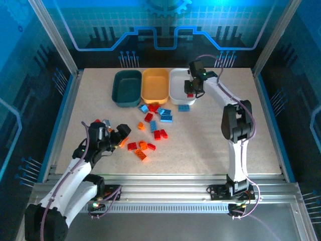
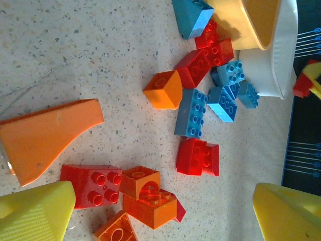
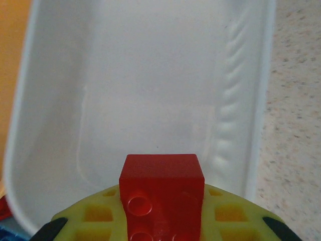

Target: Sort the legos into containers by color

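Right jaws nearly closed, pinching a red brick by its flat sides, above the white tub. Brick judged light, rigid, slick-walled; opposite flat faces give the best hold, not the studs. Left jaws wide open, empty, low over loose bricks on the counter. White tub's visible floor is bare; yellow-orange tub and teal tub look empty.

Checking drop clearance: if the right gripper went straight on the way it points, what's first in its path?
Likely the bare floor of the white tub; the right gripper, shut on a red brick, points into it. Depth unclear.
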